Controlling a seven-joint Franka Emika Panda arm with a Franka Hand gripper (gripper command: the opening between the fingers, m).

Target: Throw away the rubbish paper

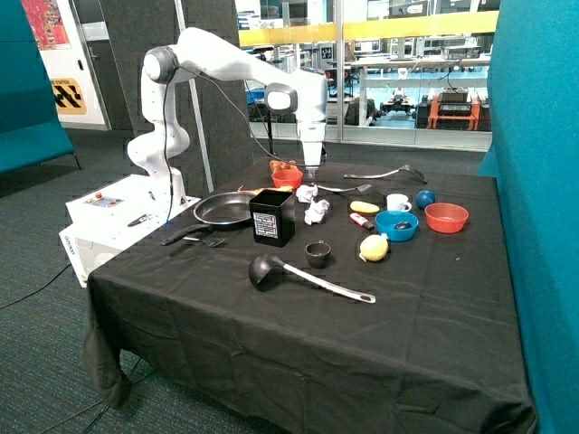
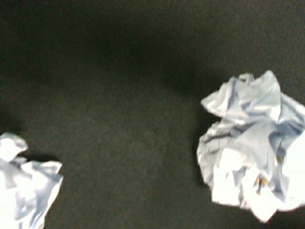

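Note:
Two crumpled wads of white rubbish paper lie on the black tablecloth just behind the black bin (image 1: 272, 217). Bare cloth between the wads is under my gripper (image 1: 311, 174), which hangs a little above it. One wad (image 1: 317, 212) lies slightly nearer the table's front. In the wrist view one wad (image 2: 250, 143) looks big and close, and the other wad (image 2: 26, 186) is cut off at the picture's edge, with bare cloth between them. The gripper itself does not show in the wrist view.
A frying pan (image 1: 224, 208) sits beside the bin and a red bowl (image 1: 287, 177) just behind the wads. Past them are a white cup (image 1: 397, 202), a blue bowl (image 1: 396, 225), another red bowl (image 1: 446, 217), a yellow lemon-like object (image 1: 374, 247), a small black cup (image 1: 317, 254) and a ladle (image 1: 298, 273).

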